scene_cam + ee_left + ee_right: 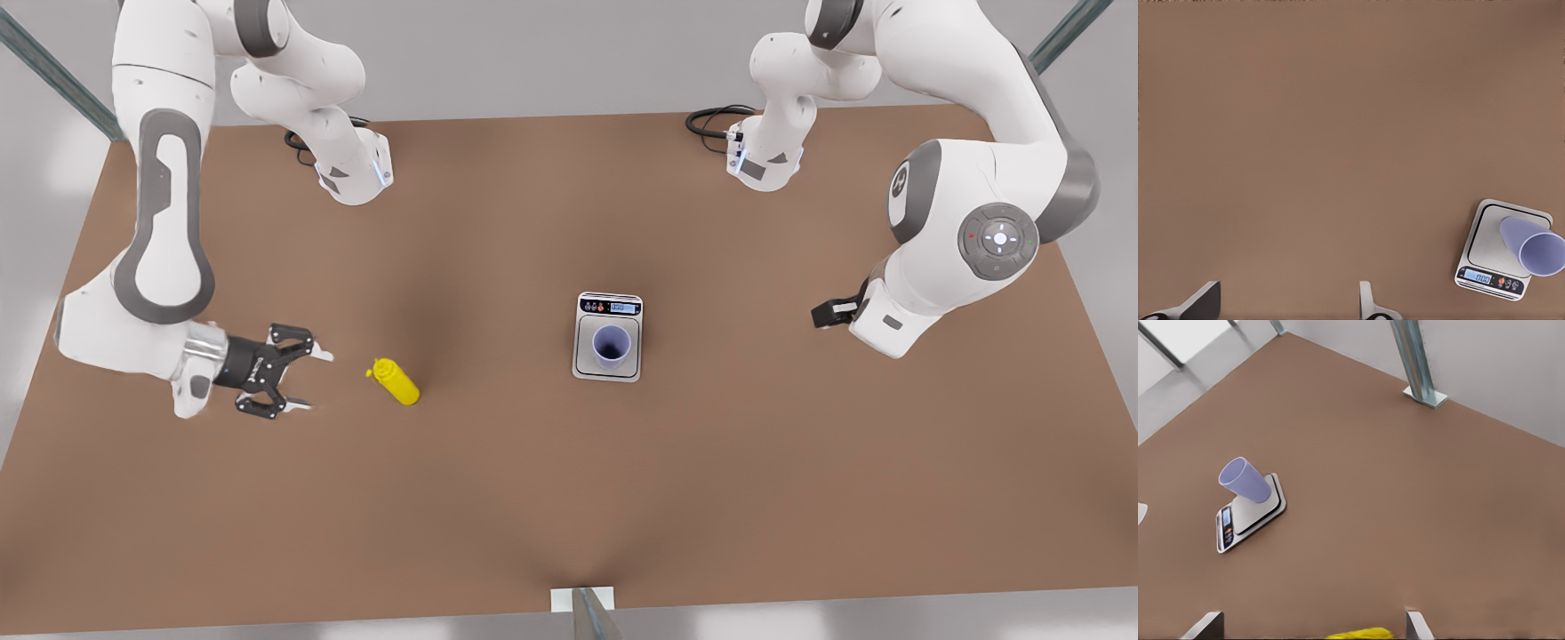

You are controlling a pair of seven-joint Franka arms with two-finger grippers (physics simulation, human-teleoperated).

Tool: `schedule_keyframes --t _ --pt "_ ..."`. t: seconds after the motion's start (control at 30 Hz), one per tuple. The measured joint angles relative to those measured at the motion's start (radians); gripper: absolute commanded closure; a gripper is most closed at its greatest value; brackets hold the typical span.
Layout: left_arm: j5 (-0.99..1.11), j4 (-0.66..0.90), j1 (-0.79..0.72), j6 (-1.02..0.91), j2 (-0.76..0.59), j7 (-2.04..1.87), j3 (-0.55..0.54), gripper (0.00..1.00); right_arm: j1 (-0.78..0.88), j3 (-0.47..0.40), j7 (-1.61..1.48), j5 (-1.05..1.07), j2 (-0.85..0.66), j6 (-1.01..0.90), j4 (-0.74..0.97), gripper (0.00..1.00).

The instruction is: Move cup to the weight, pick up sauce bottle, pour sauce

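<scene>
On weight (610, 307) sits cup (611, 345); R gripper (313, 380) spread by sauce bottle (396, 381), L gripper (822, 314) spread, waiting apart.

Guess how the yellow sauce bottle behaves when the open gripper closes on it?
The sauce bottle lies on its side on the table, round-bodied, so it may roll if nudged. It looks like squeeze plastic, so it probably gives. The right gripper is open beside it.

The front view looks steeply down on the whole table (569, 498) from high above one long edge. Both wrist views look across the table from farther off, sharing the scale (1495, 253) and cup (1245, 480).
</scene>
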Motion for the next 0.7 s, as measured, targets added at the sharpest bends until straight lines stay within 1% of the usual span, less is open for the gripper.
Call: schedule_keyframes --t 0.03,0.07,0.1,0.13,0.17,0.2,0.23,0.27,0.3,0.33,0.47,0.5,0.53,0.7 --pt "0.0 0.001 0.001 0.0 0.001 0.0 0.0 0.0 -0.01 -0.003 0.099 -0.102 0.001 0.012 0.02 0.0" --pt "0.0 0.002 0.002 0.0 0.0 0.0 0.0 0.0 -0.012 -0.025 0.14 -0.15 -0.001 0.002 0.027 0.0" --pt "0.0 0.002 0.002 0.0 0.001 0.0 -0.001 0.0 -0.014 -0.026 0.223 -0.223 0.003 0.001 0.028 0.0" --pt "0.0 0.002 0.002 0.0 0.002 0.0 -0.001 0.0 -0.006 -0.015 0.431 -0.356 0.004 -0.01 0.027 0.0" --pt "0.0 0.002 0.002 0.0 0.002 0.0 -0.001 0.0 -0.018 0.029 0.551 -0.448 0.0 -0.013 0.04 0.0" --pt "0.0 0.002 0.002 0.0 0.002 0.0 -0.001 0.0 -0.045 0.053 0.687 -0.519 -0.012 -0.077 0.067 0.0" --pt "0.0 0.002 0.002 0.0 0.002 0.0 -0.001 0.0 -0.11 0.099 0.831 -0.562 -0.016 -0.152 0.104 0.0" --pt "0.0 0.002 0.002 0.0 0.002 0.0 0.0 0.0 -0.12 0.138 0.95 -0.655 -0.015 -0.187 0.122 0.0" --pt "0.0 0.002 0.002 0.0 0.002 0.002 -0.001 0.0 -0.118 0.208 1.091 -0.784 -0.028 -0.222 0.122 0.0" --pt "0.0 0.002 0.002 -0.001 0.002 0.0 -0.001 0.0 -0.106 0.218 1.112 -0.796 -0.043 -0.26 0.124 0.0" --pt "0.0 0.002 0.002 0.0 0.002 0.003 -0.001 0.0 -0.166 0.226 1.102 -0.78 -0.027 -0.261 0.131 0.0" --pt "0.0 0.002 0.002 0.0 0.002 0.001 0.0 0.0 -0.223 0.304 1.103 -0.774 -0.028 -0.265 0.13 0.0" --pt "0.001 0.002 0.002 -0.001 0.002 0.0 -0.001 0.0 -0.272 0.36 1.103 -0.775 -0.027 -0.265 0.131 0.0" --pt "0.001 0.002 0.002 -0.001 0.002 -0.003 0.0 0.0 -0.276 0.364 1.103 -0.773 -0.025 -0.262 0.152 0.0"
